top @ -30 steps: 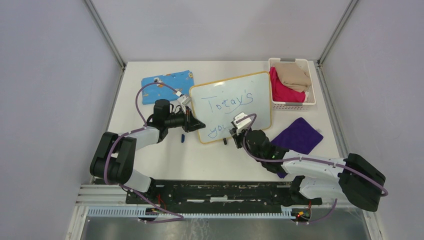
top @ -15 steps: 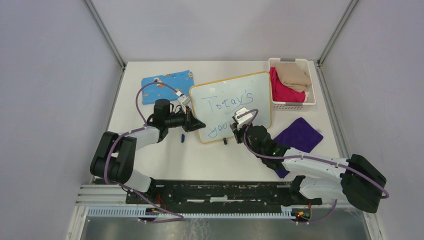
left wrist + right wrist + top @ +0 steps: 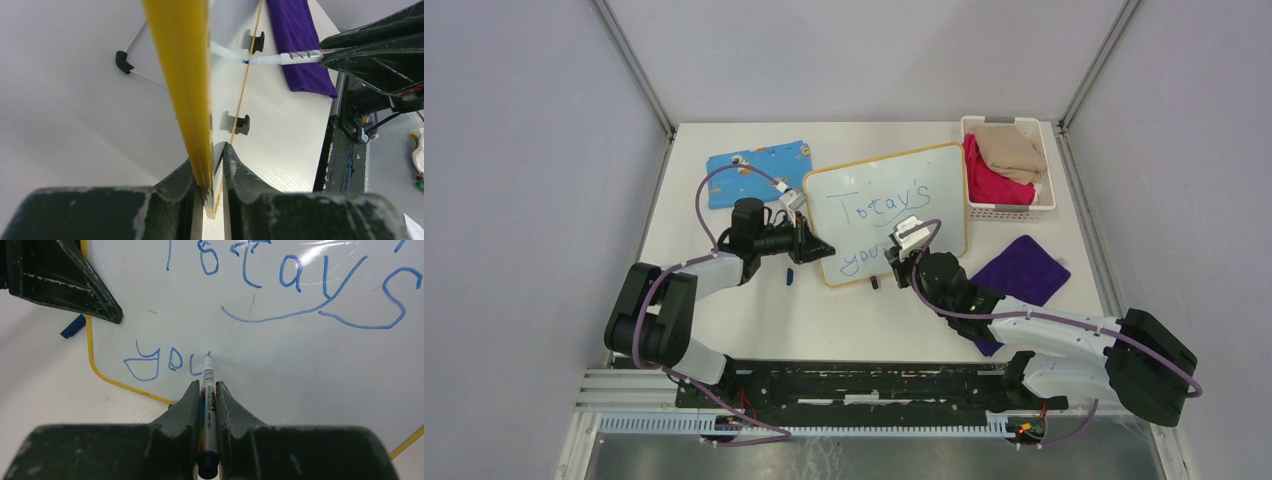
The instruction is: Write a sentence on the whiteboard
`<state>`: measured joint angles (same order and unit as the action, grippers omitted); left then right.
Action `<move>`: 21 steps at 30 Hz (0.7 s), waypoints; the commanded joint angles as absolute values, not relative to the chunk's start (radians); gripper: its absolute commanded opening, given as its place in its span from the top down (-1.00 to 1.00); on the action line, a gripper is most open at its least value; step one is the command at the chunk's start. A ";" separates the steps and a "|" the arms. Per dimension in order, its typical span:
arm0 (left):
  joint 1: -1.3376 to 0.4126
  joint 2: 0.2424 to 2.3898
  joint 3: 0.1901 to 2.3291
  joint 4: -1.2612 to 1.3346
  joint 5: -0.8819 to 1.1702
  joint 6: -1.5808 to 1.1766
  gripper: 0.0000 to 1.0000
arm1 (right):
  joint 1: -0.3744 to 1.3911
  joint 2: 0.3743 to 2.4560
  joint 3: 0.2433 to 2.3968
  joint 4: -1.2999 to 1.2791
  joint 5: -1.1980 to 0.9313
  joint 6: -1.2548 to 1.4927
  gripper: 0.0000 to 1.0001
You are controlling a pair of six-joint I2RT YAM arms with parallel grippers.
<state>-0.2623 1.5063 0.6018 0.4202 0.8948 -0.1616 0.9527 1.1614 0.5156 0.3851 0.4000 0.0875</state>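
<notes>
Your right gripper (image 3: 207, 386) has moved a little to the right along the lower line in the last second. The slim white marker with the coloured label (image 3: 207, 371), which its jaws clamp, now touches the board just after "you". A second ago only "yo" could be seen there.

So the thin blue handwritten sentence (image 3: 880, 207) is growing: "Today's" stands complete above, while the second line is only begun.

The white whiteboard with the thin yellow rim (image 3: 944, 170) stands in the middle of the table, between the blue patterned cloth (image 3: 759, 165) and the white plastic basket (image 3: 1009, 211).

Your left gripper (image 3: 211, 159) has not moved. Its jaws are pressed on the left edge of the board and keep it steady. I judge that the writing should continue to the right.
</notes>
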 commanded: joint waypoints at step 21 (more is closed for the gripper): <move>-0.285 1.542 0.605 0.309 0.822 -0.058 0.61 | 0.946 1.042 0.474 0.405 0.416 0.111 1.00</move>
